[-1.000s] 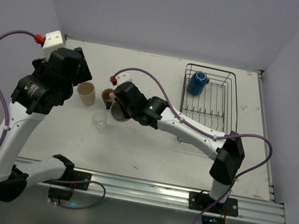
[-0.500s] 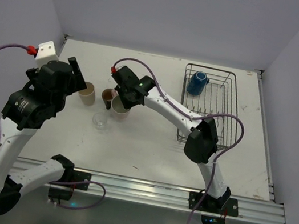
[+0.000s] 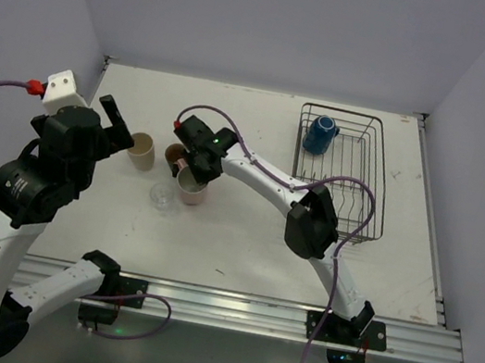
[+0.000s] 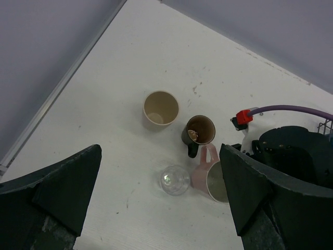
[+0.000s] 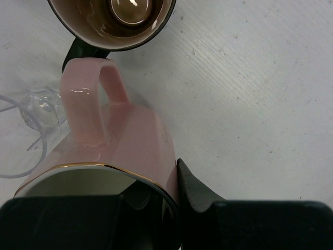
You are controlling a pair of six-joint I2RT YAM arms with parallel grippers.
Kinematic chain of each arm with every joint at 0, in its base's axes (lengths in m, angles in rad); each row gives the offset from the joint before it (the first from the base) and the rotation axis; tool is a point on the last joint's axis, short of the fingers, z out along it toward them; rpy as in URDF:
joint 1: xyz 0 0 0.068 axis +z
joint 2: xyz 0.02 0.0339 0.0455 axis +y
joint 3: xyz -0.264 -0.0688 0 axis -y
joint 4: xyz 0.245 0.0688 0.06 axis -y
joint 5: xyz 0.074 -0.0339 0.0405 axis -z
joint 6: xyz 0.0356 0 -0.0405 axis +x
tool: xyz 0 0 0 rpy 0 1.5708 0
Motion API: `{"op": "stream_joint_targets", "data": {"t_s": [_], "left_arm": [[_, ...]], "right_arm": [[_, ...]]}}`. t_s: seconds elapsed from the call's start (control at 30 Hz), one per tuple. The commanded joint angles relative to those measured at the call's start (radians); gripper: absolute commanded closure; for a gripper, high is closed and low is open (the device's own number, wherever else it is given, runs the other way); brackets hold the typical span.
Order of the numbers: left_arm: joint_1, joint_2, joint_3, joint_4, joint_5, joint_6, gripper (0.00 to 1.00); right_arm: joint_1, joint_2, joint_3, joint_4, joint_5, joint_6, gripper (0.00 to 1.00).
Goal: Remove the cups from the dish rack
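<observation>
My right gripper point(image 3: 192, 169) is shut on the wall of the pale pink cup point(image 3: 192, 192), with one finger inside the rim and the other finger point(image 5: 199, 194) outside. The pink cup point(image 5: 130, 136) sits low at the table beside the clear glass point(image 3: 162, 195) and the dark brown mug point(image 3: 175, 155). A cream mug point(image 3: 141, 152) stands left of them. The blue mug point(image 3: 320, 134) lies in the dish rack point(image 3: 344, 112). My left gripper point(image 3: 117, 125) hovers open, high above the cream mug point(image 4: 161, 110), glass point(image 4: 174, 179) and brown mug point(image 4: 199, 130), holding nothing.
The rack stands at the back right, near the right table edge. My right arm stretches from the near edge across the rack's left side to the cups. A wall strip runs along the table's left edge point(image 4: 52, 99).
My right gripper has carried the pink cup a little left and down beside the glass. The left arm has drawn back a little to the left.
</observation>
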Motion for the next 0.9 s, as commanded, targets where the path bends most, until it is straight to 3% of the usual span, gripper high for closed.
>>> {"op": "stream_joint_targets", "data": {"t_s": [0.0,0.87], "left_arm": [[0.006,-0.007,0.003,0.052,0.000,0.015,0.00],[0.006,-0.004,0.014,0.066,0.014,0.038,0.00]], "right_arm": [[-0.005,-0.018,0.074,0.015,-0.028,-0.007,1.00],[-0.007,0.019,0.096,0.017,-0.007,-0.012,0.93]]}}
